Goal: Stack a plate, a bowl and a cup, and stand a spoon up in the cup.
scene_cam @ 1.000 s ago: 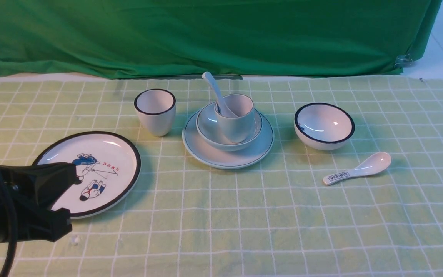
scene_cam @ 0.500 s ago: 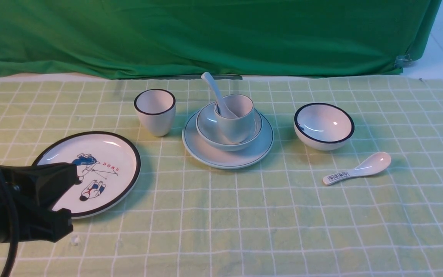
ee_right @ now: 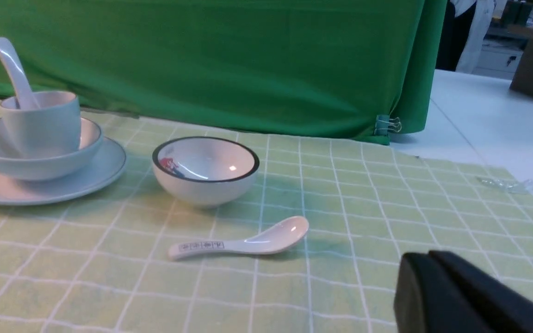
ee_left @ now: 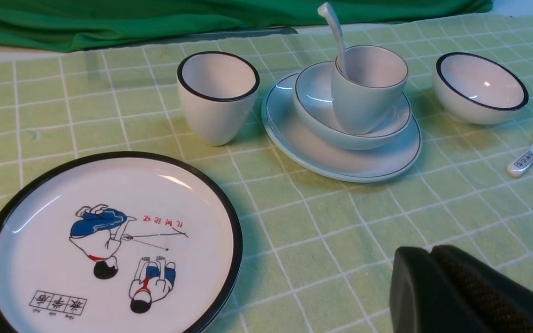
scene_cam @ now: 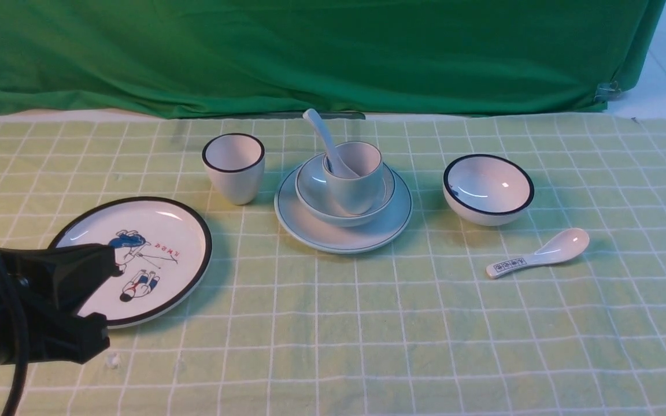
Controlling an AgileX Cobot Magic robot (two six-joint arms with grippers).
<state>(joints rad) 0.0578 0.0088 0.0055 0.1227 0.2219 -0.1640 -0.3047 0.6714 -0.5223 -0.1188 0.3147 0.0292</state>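
1. Front view: you see the left arm (scene_cam: 38, 306) over the counter (scene_cam: 367, 346), partly hiding the cartoon plate (scene_cam: 185, 254). Forward and to the right of the left jaws, your stack stands complete: thin-rimmed plate (scene_cam: 341, 240), shallow bowl (scene_cam: 341, 219) on it, pale cup (scene_cam: 356, 188) inside that, and plain spoon (scene_cam: 320, 130) leaning in the cup, handle up. You have the black-rimmed cup (scene_cam: 237, 185) between the cartoon plate and the stack, nearer the left jaws than the stack is.
2. Left wrist view: your left jaws are shut, tips together, holding nothing. The stack sits well apart from them, touching neither tip.
3. Right wrist view: your right jaws are shut too, and empty. Ahead of them and toward the left arm lie the labelled spoon (ee_right: 266, 240), then the black-rimmed bowl (ee_right: 204, 187), with your stack beyond.
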